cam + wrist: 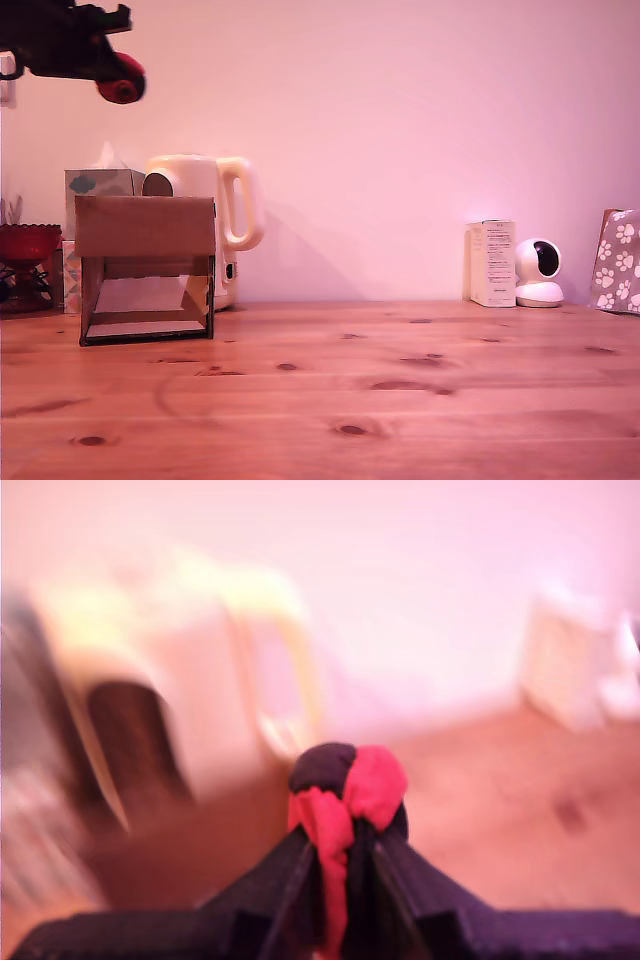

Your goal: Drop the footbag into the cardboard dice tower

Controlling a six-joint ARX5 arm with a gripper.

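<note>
Tabletop (420, 400) of knotted pine fills the lower half of the exterior view, with a plain wall behind it. The cardboard dice tower (146, 268) stands on the table toward the exterior view's left: solid brown upper panel, dark edges, and a front opening below that shows a pale slanted ramp. Directly behind the tower is a cream kettle (205, 215) with a loop handle, and a patterned tissue box (100, 185) rises behind the tower's left corner. A dark red bowl (27, 242) sits at the exterior view's far left edge. Toward the exterior view's right, well apart from the tower, stand a small white carton (492, 263), a white round camera (539, 273) just beside it, and a paw-print fabric item (619, 260) cut off by the frame edge.

The gripper (112, 78) is at the top left corner of the exterior view, high above the table and above and slightly left of the tower. This view shows only the arm's dark outline with the footbag (121, 85) at its tip; the jaw position is not readable here.

The wrist view supplies that detail: the two black fingers (285, 875) are closed to a narrow gap and pinch the footbag (350, 780), whose red and black panels bulge out past the fingertips. The background in the wrist view is heavily blurred; only the kettle (200, 710) and the white carton can be made out, and the tower cannot be identified with certainty.
</note>
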